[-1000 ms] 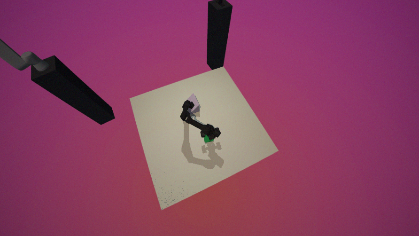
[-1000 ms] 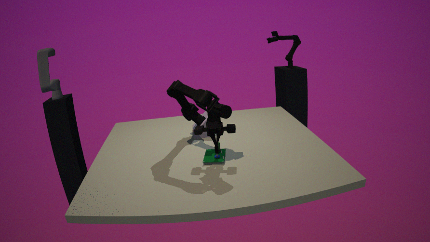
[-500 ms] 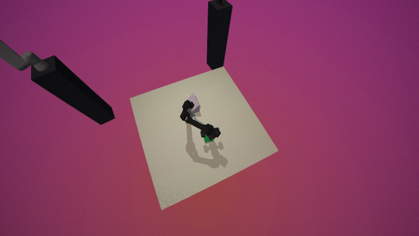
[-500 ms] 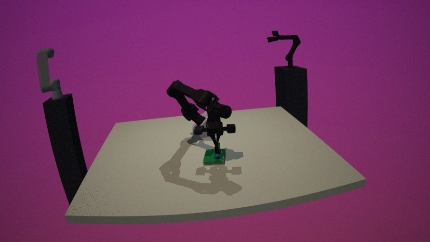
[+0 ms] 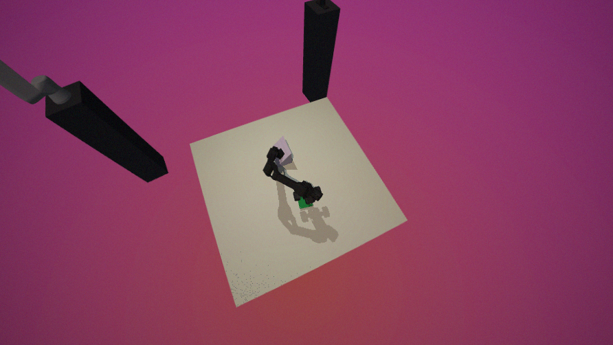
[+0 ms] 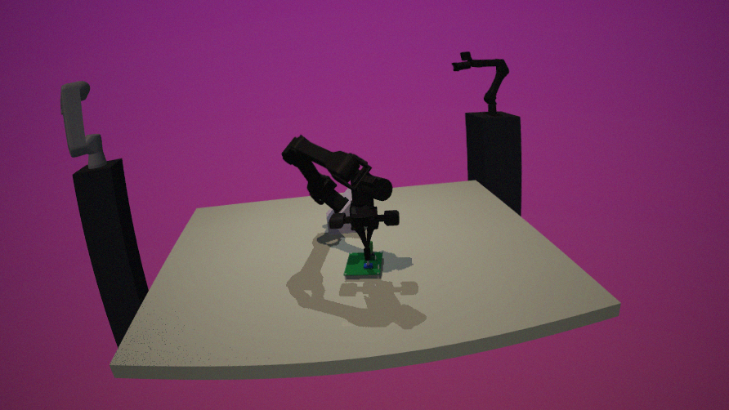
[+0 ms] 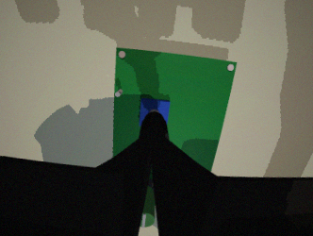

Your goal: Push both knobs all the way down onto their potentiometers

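Gripper: fingers closed together with nothing between them; the gripper [image 6: 365,253] points straight down over the circuit board, tips meeting at a single point.
Circuit board: green circuit board [image 6: 356,267] sits on the tabletop [image 6: 458,285] near its middle, directly under the gripper.
Wrist view: the closed tips [image 7: 153,126] sit right at a blue part [image 7: 155,107] on the board (contact or a small gap cannot be told). Pale dots mark two far corners of the circuit board [image 7: 188,95].
Exterior view: shows the arm [image 6: 331,168] bent over and the blue part [image 6: 366,265] as a tiny speck below the tips; knob height is too small to judge.
Top view: the arm [image 5: 285,180] covers most of the circuit board [image 5: 304,203]; only a green edge shows, and the blue part is hidden.
Surroundings: two dark pillars [image 6: 107,244] stand at the tabletop's edges (seen best in the exterior view).
Writing or labels: none readable in any view.
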Robot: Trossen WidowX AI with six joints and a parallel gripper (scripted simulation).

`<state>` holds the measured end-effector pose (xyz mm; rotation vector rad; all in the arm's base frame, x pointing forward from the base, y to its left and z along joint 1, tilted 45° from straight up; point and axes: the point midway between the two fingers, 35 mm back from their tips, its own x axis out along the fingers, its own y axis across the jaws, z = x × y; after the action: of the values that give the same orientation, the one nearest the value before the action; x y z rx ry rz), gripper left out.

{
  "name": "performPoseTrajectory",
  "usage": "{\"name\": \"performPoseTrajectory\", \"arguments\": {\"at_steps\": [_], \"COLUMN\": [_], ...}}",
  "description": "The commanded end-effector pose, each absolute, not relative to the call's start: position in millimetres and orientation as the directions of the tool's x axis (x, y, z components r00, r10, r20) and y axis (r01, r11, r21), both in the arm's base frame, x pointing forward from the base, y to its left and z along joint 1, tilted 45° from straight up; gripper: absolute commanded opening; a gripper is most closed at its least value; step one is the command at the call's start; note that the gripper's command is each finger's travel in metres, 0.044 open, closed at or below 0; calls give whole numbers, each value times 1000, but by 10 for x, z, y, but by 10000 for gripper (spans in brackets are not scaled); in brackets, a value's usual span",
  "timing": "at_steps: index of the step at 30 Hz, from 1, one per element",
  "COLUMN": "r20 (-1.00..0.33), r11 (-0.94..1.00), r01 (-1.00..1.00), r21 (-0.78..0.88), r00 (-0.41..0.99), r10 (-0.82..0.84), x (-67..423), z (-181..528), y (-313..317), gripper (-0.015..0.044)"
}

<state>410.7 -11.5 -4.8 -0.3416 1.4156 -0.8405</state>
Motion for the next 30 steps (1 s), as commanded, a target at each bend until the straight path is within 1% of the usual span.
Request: {"name": "performPoseTrajectory", "arguments": {"at_steps": [1,30], "r20": [-719,-719], "r11": [664,664], "r01": [320,320], "r21": [-675,-676], "r00": [-87,-87], "r10": [-689,-690], "x": [4107,4100], "z": [-167,-219], "y": [-274,-324], "gripper": [0,0]}}
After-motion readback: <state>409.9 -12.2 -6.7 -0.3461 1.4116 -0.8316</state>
